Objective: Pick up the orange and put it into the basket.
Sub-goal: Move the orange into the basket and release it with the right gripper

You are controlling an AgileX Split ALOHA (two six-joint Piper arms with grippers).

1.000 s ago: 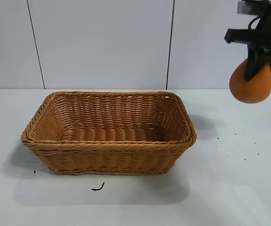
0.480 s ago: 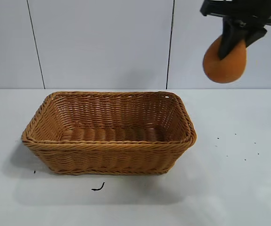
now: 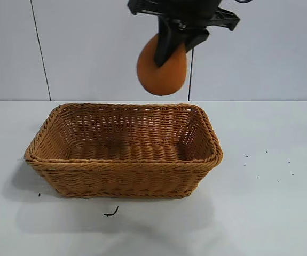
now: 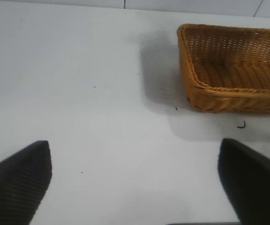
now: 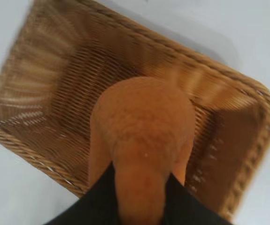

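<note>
My right gripper (image 3: 170, 49) is shut on the orange (image 3: 163, 72) and holds it in the air above the back rim of the wicker basket (image 3: 122, 165). In the right wrist view the orange (image 5: 144, 126) hangs between the black fingers (image 5: 97, 197), with the basket (image 5: 36, 89) open and empty below it. My left gripper (image 4: 135, 183) is open and empty over bare table, off to the basket's left; the basket (image 4: 205, 96) shows farther off in the left wrist view.
A small dark curled scrap (image 3: 110, 212) lies on the white table (image 3: 270, 213) in front of the basket. Several dark specks (image 3: 265, 165) dot the table right of it. A white panelled wall stands behind.
My right gripper has carried the orange up and to the left, from beside the basket's right end to above its back rim. The basket has not moved.
</note>
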